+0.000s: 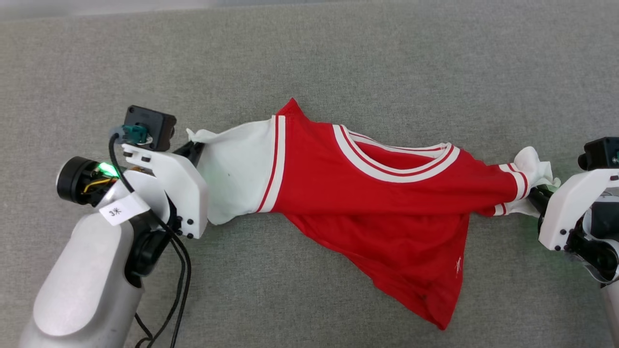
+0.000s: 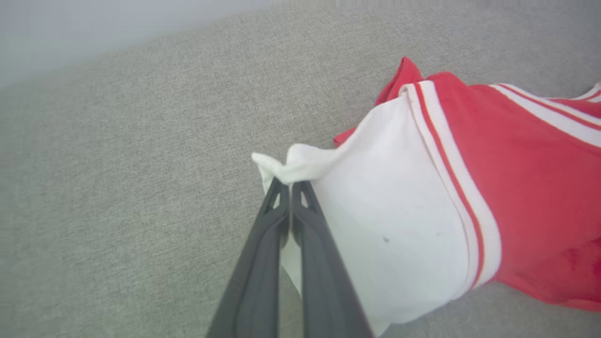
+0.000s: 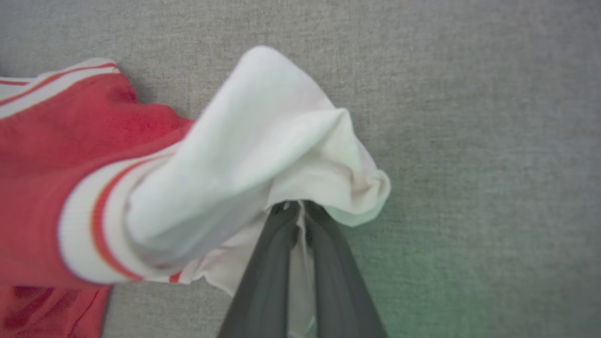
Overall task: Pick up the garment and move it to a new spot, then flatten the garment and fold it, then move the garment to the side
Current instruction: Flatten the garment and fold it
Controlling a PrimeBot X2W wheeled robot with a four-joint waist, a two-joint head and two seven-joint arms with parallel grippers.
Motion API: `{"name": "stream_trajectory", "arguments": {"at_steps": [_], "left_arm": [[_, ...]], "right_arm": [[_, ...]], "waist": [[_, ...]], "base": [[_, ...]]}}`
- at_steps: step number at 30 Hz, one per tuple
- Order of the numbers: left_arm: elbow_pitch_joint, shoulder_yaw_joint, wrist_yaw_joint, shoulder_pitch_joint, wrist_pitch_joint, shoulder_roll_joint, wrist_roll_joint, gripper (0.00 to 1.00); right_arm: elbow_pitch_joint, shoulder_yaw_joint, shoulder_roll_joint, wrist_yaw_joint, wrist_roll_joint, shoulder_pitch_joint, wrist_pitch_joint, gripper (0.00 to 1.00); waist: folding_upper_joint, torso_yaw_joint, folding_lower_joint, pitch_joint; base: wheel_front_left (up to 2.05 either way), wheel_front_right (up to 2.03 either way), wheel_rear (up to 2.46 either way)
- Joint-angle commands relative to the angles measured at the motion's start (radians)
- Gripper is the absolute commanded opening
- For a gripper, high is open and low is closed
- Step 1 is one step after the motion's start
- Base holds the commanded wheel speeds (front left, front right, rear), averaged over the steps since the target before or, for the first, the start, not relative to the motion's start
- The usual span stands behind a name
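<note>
The red T-shirt (image 1: pixel 377 193) lies stretched across the middle of the head view on the grey cloth-covered bench (image 1: pixel 309 48). Its striped white neckband sits toward the top of the frame, and its red body sags in a crumpled point toward the lower right. At the left of the frame, the left gripper (image 1: pixel 193 147) has its dark fingers pressed together on the bunched edge of the white sleeve end. At the right edge, the right gripper (image 1: pixel 536 197) pinches the other white sleeve end, gathered into a wad around its fingertips. The shirt spans the gap between the two grippers.
</note>
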Motion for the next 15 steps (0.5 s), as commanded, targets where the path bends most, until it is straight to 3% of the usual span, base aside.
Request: {"name": "stream_trajectory", "arguments": {"at_steps": [1,7,15], "left_arm": [[-0.001,0.007,0.005,-0.016,-0.014,0.007,0.008,0.00],[0.008,0.029,0.016,-0.042,-0.076,0.019,0.023,0.00],[0.005,0.068,0.035,-0.170,-0.131,0.046,0.056,0.00]], "right_arm": [[0.021,0.005,-0.011,-0.002,-0.007,0.003,-0.013,0.00],[-0.048,-0.043,-0.055,-0.002,-0.037,-0.049,-0.068,0.00],[-0.144,-0.107,-0.084,-0.002,-0.095,-0.137,-0.057,0.00]], "waist": [[0.0000,-0.003,0.0000,-0.012],[0.0000,-0.012,0.0000,-0.071],[0.0000,-0.022,0.0000,-0.116]], "base": [[0.00,0.00,0.00],[0.00,0.00,0.00],[0.00,0.00,0.00]]}}
